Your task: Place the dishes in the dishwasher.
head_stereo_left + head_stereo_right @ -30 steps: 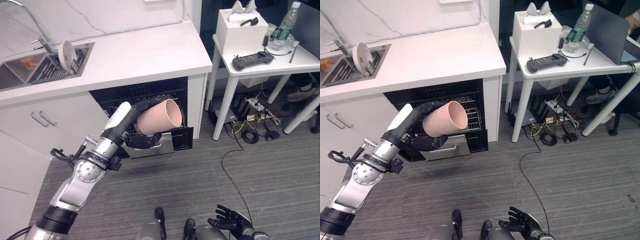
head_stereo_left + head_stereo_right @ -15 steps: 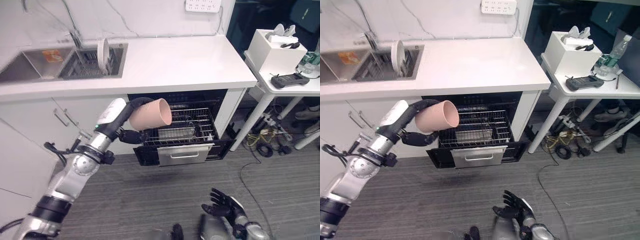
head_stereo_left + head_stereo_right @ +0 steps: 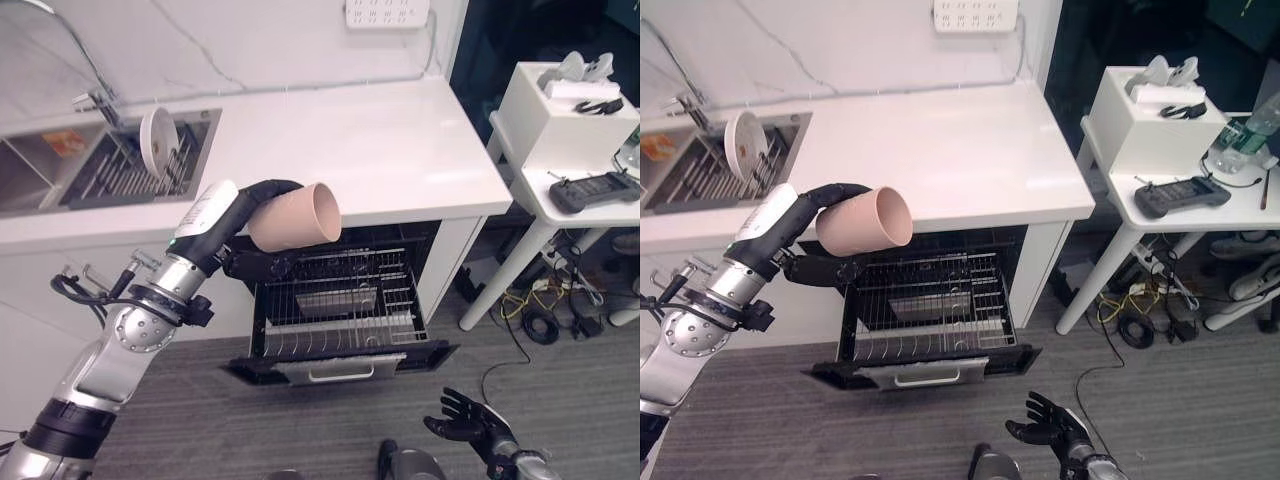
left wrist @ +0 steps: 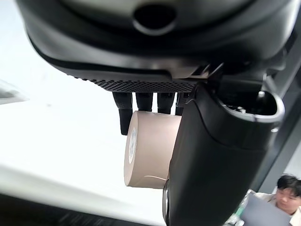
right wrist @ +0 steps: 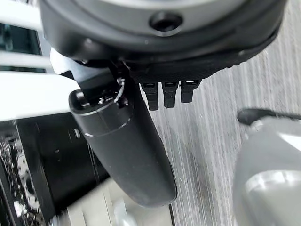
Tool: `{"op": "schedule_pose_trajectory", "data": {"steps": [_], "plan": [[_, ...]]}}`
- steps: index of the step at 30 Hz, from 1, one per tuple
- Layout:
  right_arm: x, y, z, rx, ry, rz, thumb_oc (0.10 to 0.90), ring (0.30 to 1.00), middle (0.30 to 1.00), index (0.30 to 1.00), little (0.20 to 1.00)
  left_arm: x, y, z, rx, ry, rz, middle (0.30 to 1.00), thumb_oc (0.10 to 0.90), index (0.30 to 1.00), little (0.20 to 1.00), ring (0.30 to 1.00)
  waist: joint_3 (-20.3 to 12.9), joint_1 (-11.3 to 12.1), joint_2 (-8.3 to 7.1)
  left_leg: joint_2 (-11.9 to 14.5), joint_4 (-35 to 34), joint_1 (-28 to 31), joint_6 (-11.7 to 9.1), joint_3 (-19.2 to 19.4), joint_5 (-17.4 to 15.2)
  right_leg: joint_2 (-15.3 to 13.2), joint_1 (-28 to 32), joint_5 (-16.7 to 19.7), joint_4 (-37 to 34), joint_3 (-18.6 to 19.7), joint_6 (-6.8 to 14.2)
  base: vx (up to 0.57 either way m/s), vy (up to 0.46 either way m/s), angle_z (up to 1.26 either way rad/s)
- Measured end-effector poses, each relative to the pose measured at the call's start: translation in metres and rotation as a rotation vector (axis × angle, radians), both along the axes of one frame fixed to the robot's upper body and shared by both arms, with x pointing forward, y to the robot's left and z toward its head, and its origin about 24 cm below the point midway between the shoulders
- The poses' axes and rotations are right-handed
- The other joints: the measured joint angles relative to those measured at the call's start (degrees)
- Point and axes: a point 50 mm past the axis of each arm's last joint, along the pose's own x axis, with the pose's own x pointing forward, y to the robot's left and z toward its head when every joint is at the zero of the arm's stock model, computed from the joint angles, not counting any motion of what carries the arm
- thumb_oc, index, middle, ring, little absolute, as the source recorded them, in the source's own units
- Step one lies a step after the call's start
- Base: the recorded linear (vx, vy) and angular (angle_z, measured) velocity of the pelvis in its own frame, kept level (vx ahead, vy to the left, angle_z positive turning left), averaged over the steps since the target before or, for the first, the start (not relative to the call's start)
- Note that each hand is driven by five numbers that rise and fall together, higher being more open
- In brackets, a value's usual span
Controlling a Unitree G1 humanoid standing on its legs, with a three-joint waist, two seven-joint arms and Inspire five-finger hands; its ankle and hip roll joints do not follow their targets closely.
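My left hand [image 3: 262, 199] is shut on a pale pink cup [image 3: 294, 217], held on its side with the mouth facing right, above the left part of the open dishwasher [image 3: 340, 305]. In the left wrist view the cup [image 4: 149, 148] lies between the fingers and the thumb. The pulled-out wire rack [image 3: 925, 300] holds a metal tray at its back. A white plate [image 3: 157, 134] stands upright in the sink rack [image 3: 130, 170]. My right hand [image 3: 468, 420] hangs low near the floor, fingers spread open.
The white counter [image 3: 380, 140] tops the dishwasher. A white side table [image 3: 1200, 190] at the right carries a box, a handheld device and a bottle; cables lie on the floor beneath it. Grey floor lies in front of the dishwasher door [image 3: 340, 368].
The camera has shifted, showing the scene more from above. My left hand has raised the cup to about the counter's front edge. The right hand stays low.
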Motion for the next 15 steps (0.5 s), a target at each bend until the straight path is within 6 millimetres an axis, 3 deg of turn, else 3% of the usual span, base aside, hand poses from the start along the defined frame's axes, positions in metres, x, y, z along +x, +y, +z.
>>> {"op": "schedule_pose_trajectory", "data": {"steps": [1, 2, 5, 8, 9, 10, 12, 15], "plan": [[-0.001, -0.005, -0.001, -0.008, 0.020, -0.018, 0.800, 0.900, 0.900, 0.900, 0.900, 0.001, -0.001, 0.002, 0.002, -0.006, -0.007, 0.300, 0.400, 0.300, 0.300, 0.300, 0.09, 0.12, 1.15, -2.32, -2.51, -3.80, 0.57, -2.33, -1.46, 1.17, 1.43, 0.04, -2.02, 0.25, -0.06, 0.21, 0.111, 0.19], [-0.002, -0.007, -0.001, -0.013, 0.030, -0.026, 0.800, 0.900, 0.900, 0.900, 0.900, 0.001, -0.002, 0.000, -0.001, 0.000, -0.010, 0.300, 0.400, 0.300, 0.300, 0.300, 0.30, 0.37, 2.15, -2.71, -3.54, -5.75, 0.43, -2.94, -1.18, 2.06, 2.47, 0.18, -2.90, 0.14, -0.13, 0.13, 0.062, 0.00], [-0.010, -0.001, -0.005, 0.002, 0.044, -0.001, 0.800, 0.900, 0.900, 0.900, 0.900, -0.001, -0.003, -0.019, -0.036, 0.053, -0.012, 0.300, 0.400, 0.300, 0.300, 0.300, 0.61, 1.68, 5.12, 0.13, -3.49, -11.28, 1.74, -0.06, 2.53, 3.75, 3.76, -0.31, -2.94, -0.36, -0.64, 0.07, 0.108, -0.40], [-0.016, 0.006, -0.008, 0.015, 0.058, 0.018, 0.800, 0.900, 0.900, 0.900, 0.900, -0.005, -0.011, -0.029, -0.071, 0.068, -0.040, 0.300, 0.400, 0.300, 0.300, 0.300, 0.24, 0.62, 6.36, 1.24, -3.61, -11.35, 2.17, 0.23, 2.84, 3.04, 3.41, -0.69, -2.45, 0.17, 0.49, 0.07, 0.116, -0.11], [-0.023, 0.007, -0.011, 0.012, 0.079, 0.007, 0.800, 0.900, 0.900, 0.900, 0.900, -0.006, -0.012, -0.029, -0.069, 0.060, -0.051, 0.300, 0.400, 0.300, 0.300, 0.300, -0.29, 0.25, 7.58, 1.03, -6.66, -7.33, 1.79, -0.38, 4.01, 2.77, 0.98, -2.46, 1.16, 0.87, 2.38, 0.07, 0.106, 0.03], [-0.027, 0.007, -0.013, 0.008, 0.094, -0.007, 0.800, 0.900, 0.900, 0.900, 0.900, -0.006, -0.011, -0.030, -0.062, 0.061, -0.047, 0.300, 0.400, 0.300, 0.300, 0.300, -0.43, 0.34, 7.70, 0.26, -8.56, -5.62, 4.10, -1.38, 5.08, 2.34, 0.08, -3.41, 3.04, 1.45, 3.31, 0.02, 0.072, -0.07], [-0.038, 0.007, -0.018, 0.004, 0.132, -0.065, 0.800, 0.900, 0.900, 0.900, 0.900, -0.004, -0.002, -0.033, -0.048, 0.081, -0.009, 0.300, 0.400, 0.300, 0.300, 0.300, -0.65, 0.19, 6.19, -3.51, -9.23, -5.05, 6.57, 0.65, 5.16, -1.51, -1.07, -3.71, 4.33, 2.64, 6.16, 0.01, 0.047, -0.11], [-0.043, 0.008, -0.021, 0.005, 0.150, -0.113, 0.800, 0.900, 0.900, 0.900, 0.900, -0.004, -0.001, -0.033, -0.046, 0.084, -0.002, 0.300, 0.400, 0.300, 0.300, 0.300, -0.95, 0.22, 5.66, -4.84, -9.21, -5.04, 7.20, 0.81, 4.85, -2.78, -0.49, -3.09, 2.94, 2.81, 7.54, -0.01, 0.000, 0.03]]}}
